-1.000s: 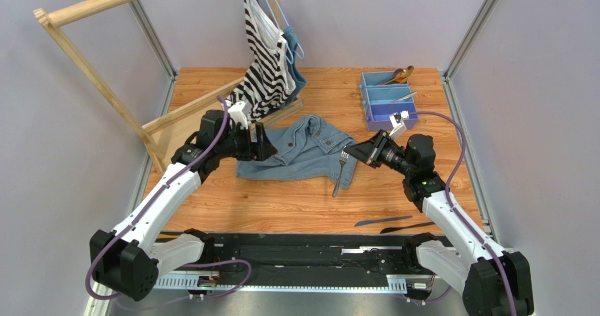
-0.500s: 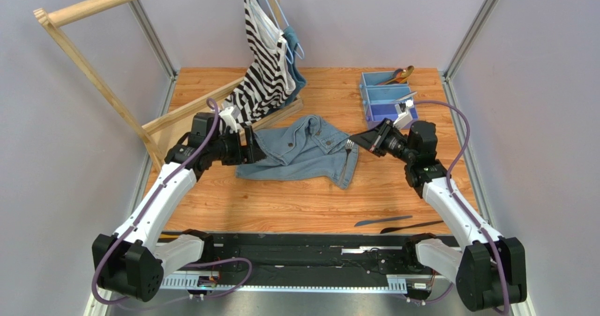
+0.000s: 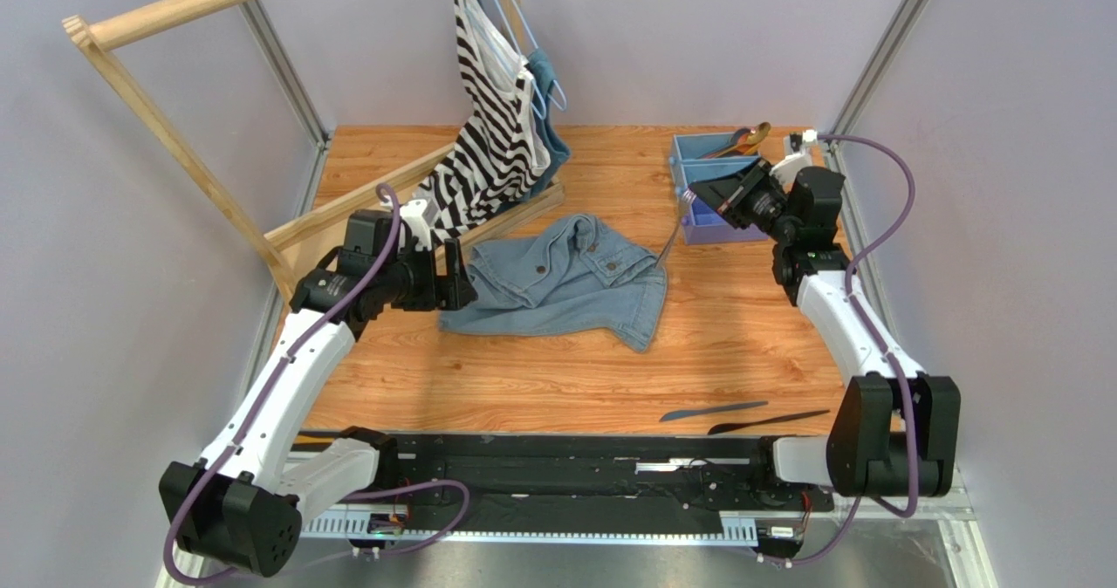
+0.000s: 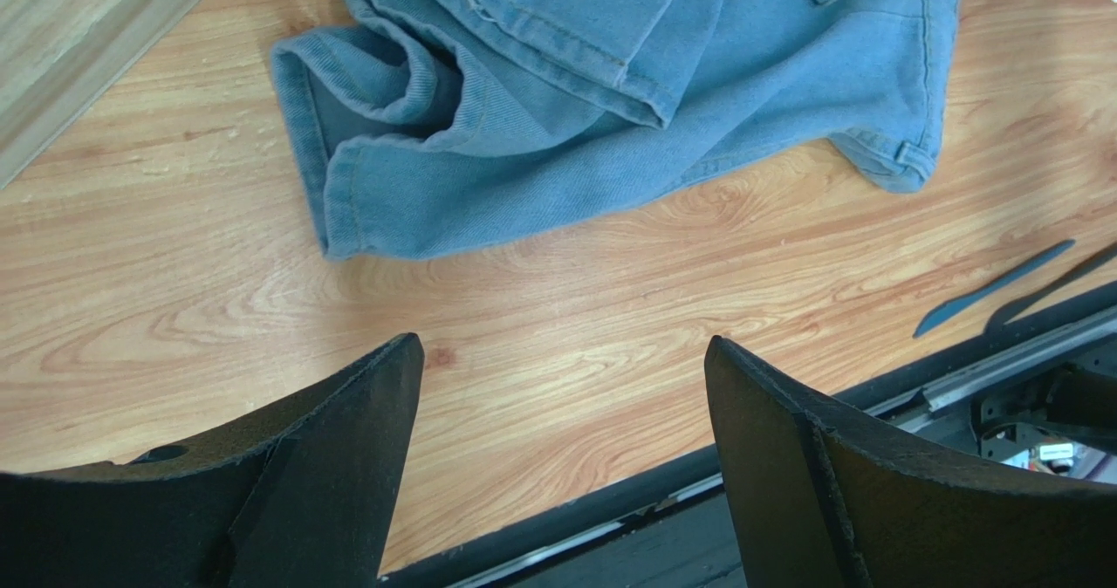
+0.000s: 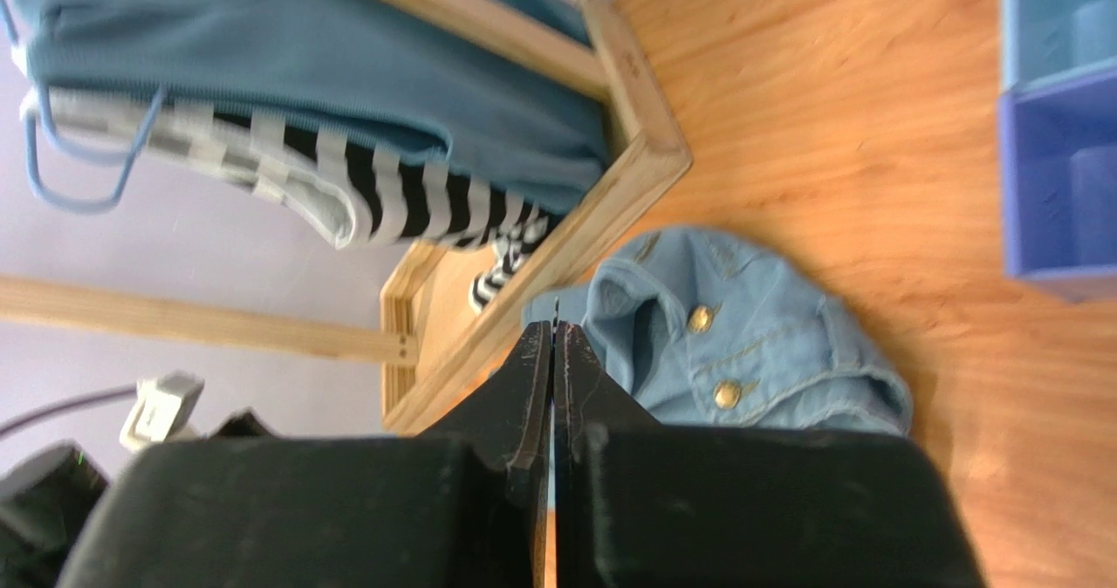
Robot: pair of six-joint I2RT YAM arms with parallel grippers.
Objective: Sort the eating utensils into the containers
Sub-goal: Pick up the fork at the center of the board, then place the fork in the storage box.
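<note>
Now, unlike a second earlier, the right tool [image 3: 702, 196] stands at the near left corner of the blue tray [image 3: 682, 156] rather than beside the denim jacket [image 3: 564, 281]. It is clamped on a silver fork [image 3: 673, 231] near the tines, and the handle slants down toward the jacket. The left tool [image 3: 455, 274], spread wide and empty, has drawn back to the jacket's left edge. Two knives [image 3: 712, 411] lie by the front edge of the counter [image 3: 551, 379], well apart from the tray. A brown spoon [image 3: 745, 139] rests in the far compartment. The right arm covers the nearer compartments, so their contents cannot be made out. In the right wrist view the fork is only a thin line between the pressed fingers [image 5: 531, 379].
</note>
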